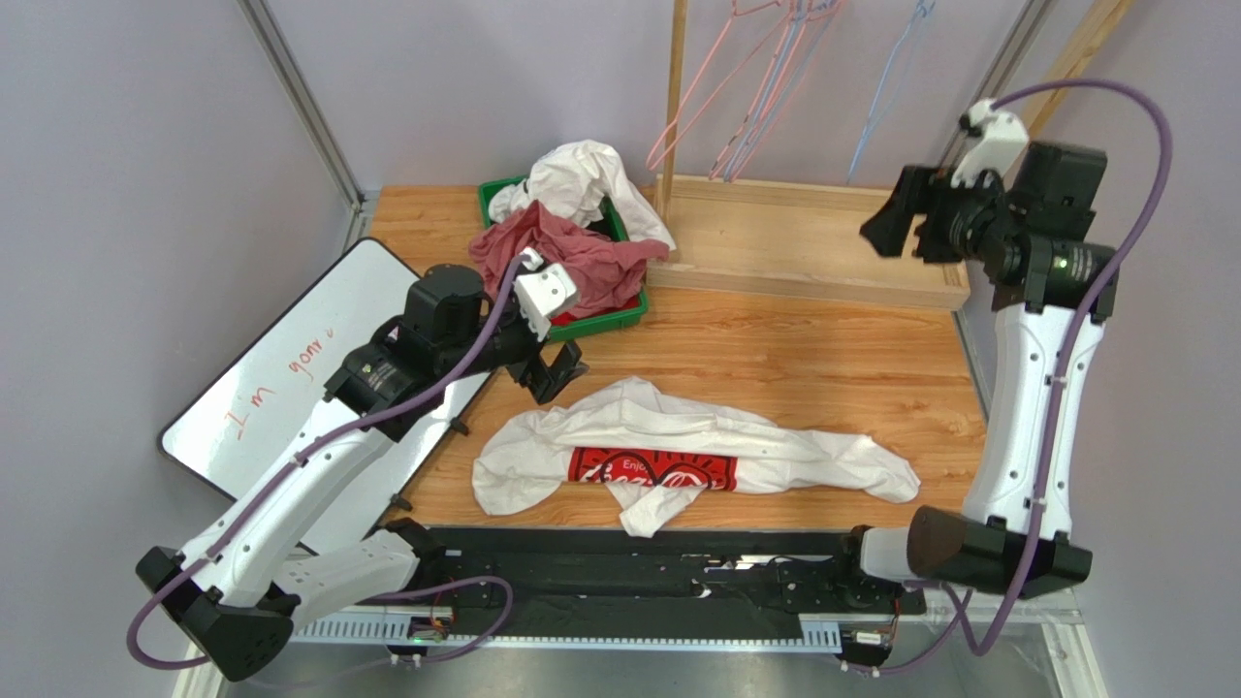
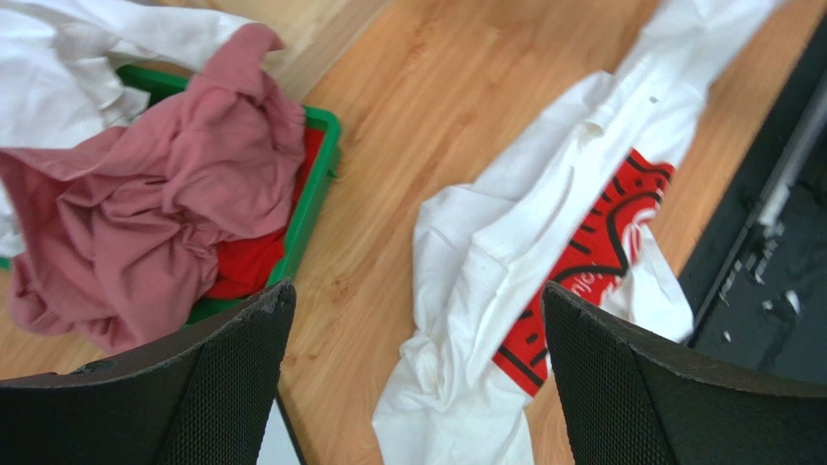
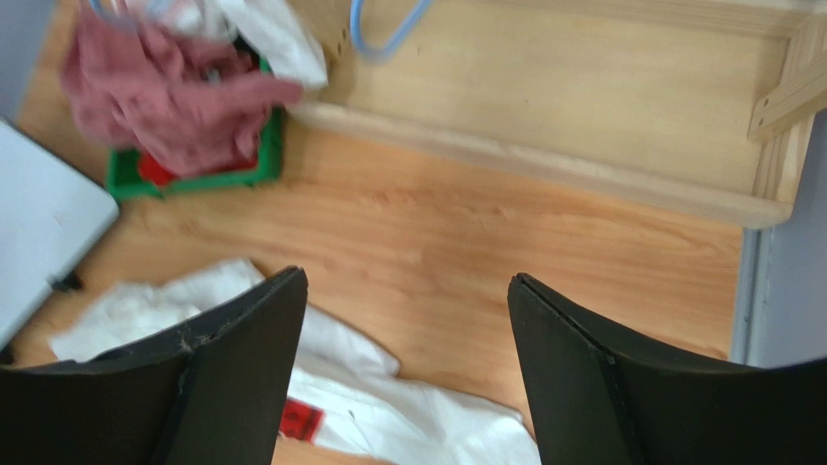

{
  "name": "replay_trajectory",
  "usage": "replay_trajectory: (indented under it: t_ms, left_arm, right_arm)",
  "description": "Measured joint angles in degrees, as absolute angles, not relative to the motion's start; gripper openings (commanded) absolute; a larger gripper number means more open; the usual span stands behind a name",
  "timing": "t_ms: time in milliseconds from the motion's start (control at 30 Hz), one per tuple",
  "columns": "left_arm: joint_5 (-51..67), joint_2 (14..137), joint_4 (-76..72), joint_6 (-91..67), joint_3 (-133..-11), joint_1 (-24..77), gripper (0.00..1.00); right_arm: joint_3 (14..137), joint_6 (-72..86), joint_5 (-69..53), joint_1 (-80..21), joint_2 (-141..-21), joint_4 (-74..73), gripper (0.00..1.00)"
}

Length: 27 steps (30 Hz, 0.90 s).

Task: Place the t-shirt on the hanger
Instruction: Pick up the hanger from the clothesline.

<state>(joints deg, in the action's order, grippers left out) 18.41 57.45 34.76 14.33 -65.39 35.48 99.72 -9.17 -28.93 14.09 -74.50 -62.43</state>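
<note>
Sees the t-shirt (image 1: 685,458) crumpled on the surface (image 1: 816,349) by its near edge, long axis left-to-right, left end just beside the spread, empty left hand (image 1: 548,372), far nearer than the spread, empty right hand (image 1: 896,221) raised towards the hanger (image 3: 380,53).

green bin (image 1: 609,322) — maroon garment (image 1: 583,262), white garment (image 1: 590,175) heaped inside | whiteboard (image 1: 262,364) left | wooden rack (image 1: 816,240) behind

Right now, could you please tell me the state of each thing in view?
t-shirt: crumpled on the table, unhung.
hanger: hanging at the back, bare.
left gripper: jaws open, empty, near the t-shirt.
right gripper: jaws open, empty, raised.
green bin: heaped with clothes.
</note>
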Motion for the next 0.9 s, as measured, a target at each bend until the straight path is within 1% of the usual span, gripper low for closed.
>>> replay_trajectory:
  t_ms: [33,200,367,433,467,500,567,600,667,700,733,767,900]
  left_arm:
    - [16.4,58.0,33.8,12.4,-66.0,35.5,0.99]
    - [10.2,60.0,30.7,8.2,-66.4,35.3,0.99]
    - [7.9,59.8,29.4,7.1,-66.4,35.2,0.99]
    - [7.3,59.6,29.1,6.9,-66.4,35.2,0.99]
    - [7.0,59.5,28.9,6.9,-66.4,35.2,0.99]
    - [6.9,59.5,28.8,6.9,-66.4,35.2,0.99]
    - [6.7,59.5,28.5,7.0,-66.4,35.2,0.99]
    - [6.5,59.5,28.4,7.2,-66.4,35.2,0.99]
    - [5.9,59.5,28.4,7.6,-66.4,35.2,0.99]
    - [5.7,59.5,28.4,7.7,-66.4,35.2,0.99]
    - [5.4,59.5,28.3,7.8,-66.4,35.2,0.99]
    - [5.2,59.6,28.2,7.9,-66.4,35.2,0.99]
    - [4.3,60.2,28.0,8.1,-66.4,35.2,0.99]
  right_arm:
    - [103.8,-4.3,-28.4,14.0,-77.2,-60.4,0.87]
    - [120.3,7.5,-23.8,11.9,-90.2,-50.5,0.88]
    - [129.7,11.2,-17.5,7.7,-100.0,-46.4,0.83]
    - [131.4,11.9,-15.7,6.7,-102.4,-45.1,0.77]
    - [132.0,12.2,-14.9,6.4,-103.5,-44.7,0.72]
    - [132.5,12.5,-14.4,6.4,-104.4,-44.0,0.61]
    - [133.4,13.2,-14.0,6.5,-106.2,-42.8,0.50]
    - [134.1,13.8,-14.1,6.6,-107.2,-42.2,0.36]
    - [134.5,14.5,-14.5,6.7,-108.6,-41.3,0.26]
    - [134.5,15.1,-15.1,6.7,-108.9,-40.9,0.11]
    - [134.4,15.8,-15.6,6.7,-109.1,-40.8,0.04]
    - [134.2,15.9,-16.1,6.7,-109.1,-40.4,0.00]
    - [133.7,16.7,-17.0,6.7,-108.3,-37.7,0.00]
